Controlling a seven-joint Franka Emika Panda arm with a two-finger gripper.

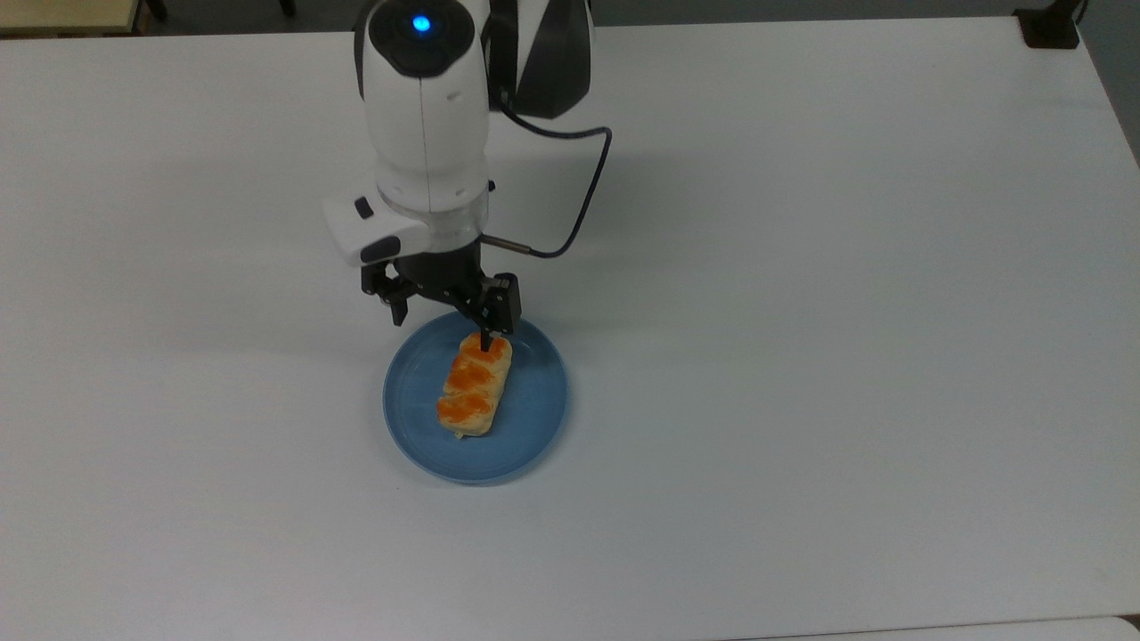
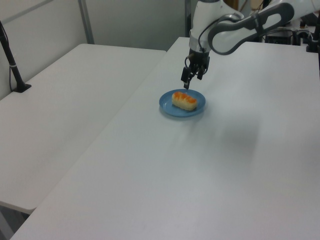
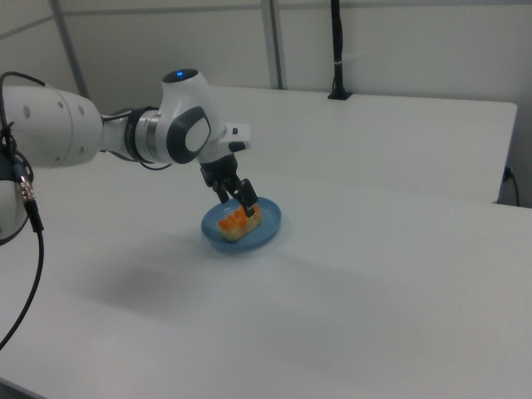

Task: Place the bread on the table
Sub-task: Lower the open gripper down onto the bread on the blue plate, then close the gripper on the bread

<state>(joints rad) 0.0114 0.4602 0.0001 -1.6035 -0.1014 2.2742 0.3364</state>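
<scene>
Black two-finger jaws [image 1: 443, 326], spread wide, are poised above the small tan orange-glazed bread [image 1: 475, 385] on a round blue plate [image 1: 534, 418]; centring across its narrow width is advised before lifting to the white table [image 1: 802, 356].

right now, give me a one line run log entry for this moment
phase: approach | gripper: open, above plate's far edge | bread: on blue plate, not grasped | table: bread not yet placed

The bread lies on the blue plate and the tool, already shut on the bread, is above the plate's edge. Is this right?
Not quite. The tool is open and holds nothing, as the top view shows. The rest is right: the bread lies on the blue plate and the tool is above the plate's edge.
</scene>
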